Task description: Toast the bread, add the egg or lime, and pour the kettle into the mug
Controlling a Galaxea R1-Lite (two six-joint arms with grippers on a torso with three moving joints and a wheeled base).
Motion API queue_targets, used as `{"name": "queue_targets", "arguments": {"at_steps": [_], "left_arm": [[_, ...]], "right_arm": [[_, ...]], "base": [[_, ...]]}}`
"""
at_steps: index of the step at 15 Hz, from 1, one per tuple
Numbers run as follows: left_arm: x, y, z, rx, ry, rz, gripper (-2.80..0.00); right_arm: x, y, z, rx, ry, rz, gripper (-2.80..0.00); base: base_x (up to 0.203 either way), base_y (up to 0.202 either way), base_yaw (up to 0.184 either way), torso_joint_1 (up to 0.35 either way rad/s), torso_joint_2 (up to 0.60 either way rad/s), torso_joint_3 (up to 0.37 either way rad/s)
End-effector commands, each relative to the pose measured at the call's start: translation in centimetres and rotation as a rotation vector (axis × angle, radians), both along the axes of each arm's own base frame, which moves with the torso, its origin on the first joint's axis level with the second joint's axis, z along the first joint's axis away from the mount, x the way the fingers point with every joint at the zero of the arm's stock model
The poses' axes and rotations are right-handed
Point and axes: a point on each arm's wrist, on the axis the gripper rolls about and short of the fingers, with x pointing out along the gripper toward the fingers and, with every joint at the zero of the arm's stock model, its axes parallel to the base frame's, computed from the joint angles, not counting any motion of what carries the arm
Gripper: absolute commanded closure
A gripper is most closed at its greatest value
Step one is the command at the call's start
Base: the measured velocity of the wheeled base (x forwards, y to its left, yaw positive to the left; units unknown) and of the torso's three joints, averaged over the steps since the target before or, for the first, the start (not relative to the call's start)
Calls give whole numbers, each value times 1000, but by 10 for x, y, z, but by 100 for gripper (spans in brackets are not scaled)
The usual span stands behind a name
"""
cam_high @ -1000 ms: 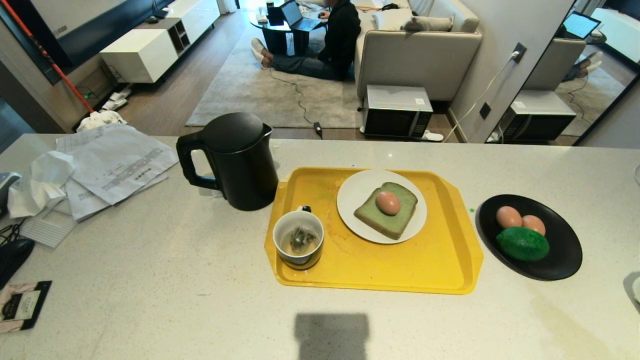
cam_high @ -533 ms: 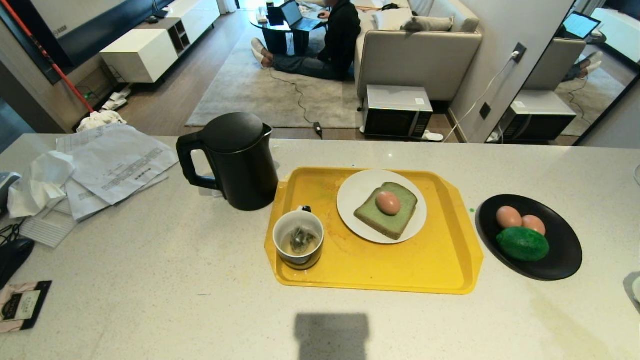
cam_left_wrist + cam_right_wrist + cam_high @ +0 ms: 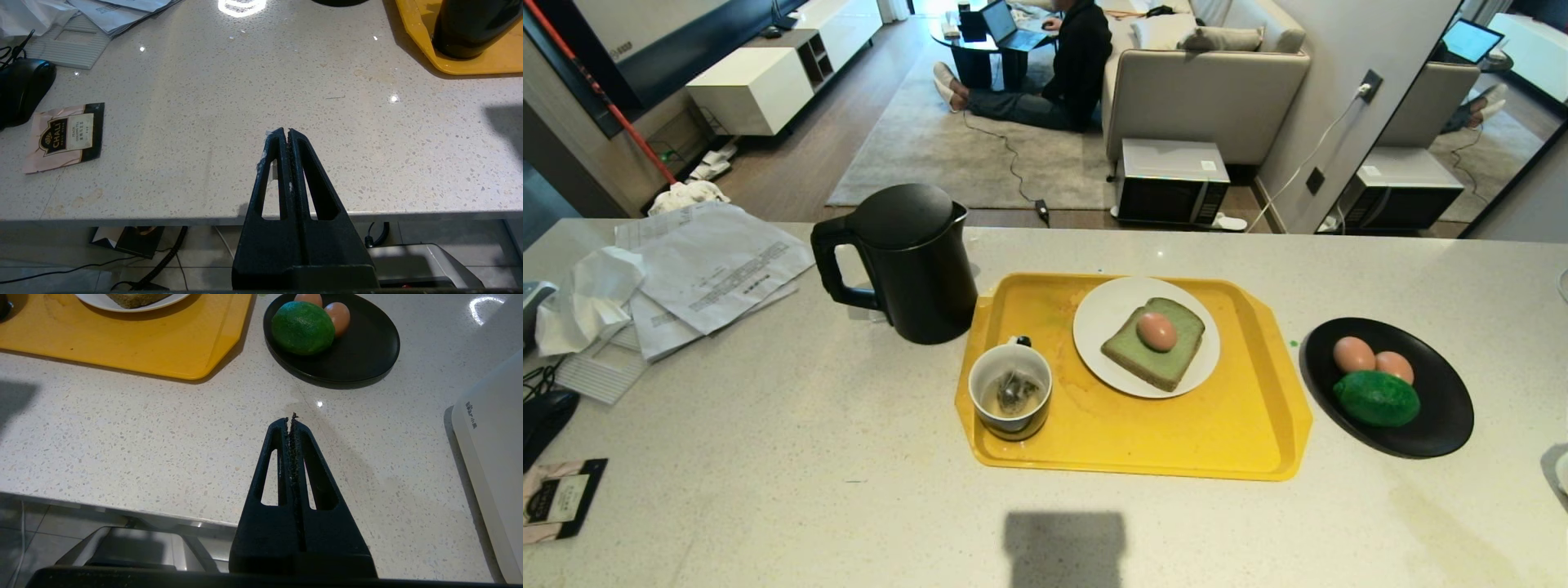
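The green bread (image 3: pixel 1168 351) lies on a white plate (image 3: pixel 1107 314) on the yellow tray (image 3: pixel 1233 425), with the egg (image 3: pixel 1156 331) resting on top of it. The mug (image 3: pixel 1010 392), holding a tea bag and liquid, stands on the tray's left side. Left of the tray stands the black kettle (image 3: pixel 915 261), upright with its lid down. The lime (image 3: pixel 1376 398) lies on a black plate (image 3: pixel 1445 416) to the right, also seen as lime (image 3: pixel 302 328). My left gripper (image 3: pixel 288 131) and right gripper (image 3: pixel 291 419) hang shut and empty over the counter's near edge, outside the head view.
Two more eggs (image 3: pixel 1372 359) lie beside the lime. Papers (image 3: pixel 694 269), a tea packet (image 3: pixel 556 498) and a black mouse (image 3: pixel 543 412) lie on the counter's left. A white appliance (image 3: pixel 494 449) stands at the far right. A person (image 3: pixel 1070 65) sits on the floor beyond the counter.
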Motion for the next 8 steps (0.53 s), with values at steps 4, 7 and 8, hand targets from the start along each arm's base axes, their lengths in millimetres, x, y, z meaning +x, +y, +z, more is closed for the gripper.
{"name": "queue_targets", "arguments": {"at_steps": [4, 7, 8], "left_arm": [[0, 0, 0, 1, -1, 0, 0], [0, 0, 0, 1, -1, 0, 0], [0, 0, 0, 1, -1, 0, 0]], "right_arm": [[0, 0, 0, -1, 2, 1, 0], [0, 0, 0, -1, 2, 1, 0], [0, 0, 0, -1, 2, 1, 0]], "base": [[0, 0, 0, 0, 0, 0], [0, 0, 0, 0, 0, 0], [0, 0, 0, 0, 0, 0]]}}
